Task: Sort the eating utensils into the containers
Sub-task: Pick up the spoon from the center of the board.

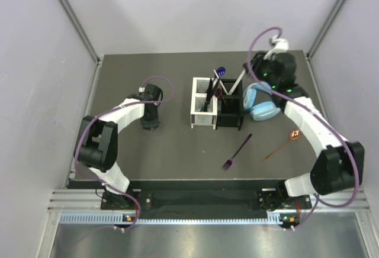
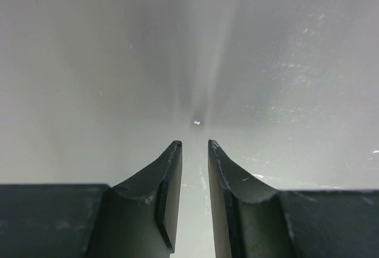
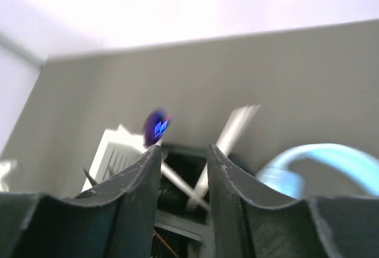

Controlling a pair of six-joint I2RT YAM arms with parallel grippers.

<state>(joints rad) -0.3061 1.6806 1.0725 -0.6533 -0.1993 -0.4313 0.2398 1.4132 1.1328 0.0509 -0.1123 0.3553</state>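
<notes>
fork (image 1: 238,150) only in overhead view

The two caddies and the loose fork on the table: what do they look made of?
White caddy: matte, slotted walls, looks like moulded plastic. Black caddy: same slotted form, likely plastic too. Fork: slim, dark purple; possibly coated metal, though too small here to be sure.

Light-blue headphones (image 1: 263,110) — lying on the dark table (image 1: 166,151), right side.
</notes>
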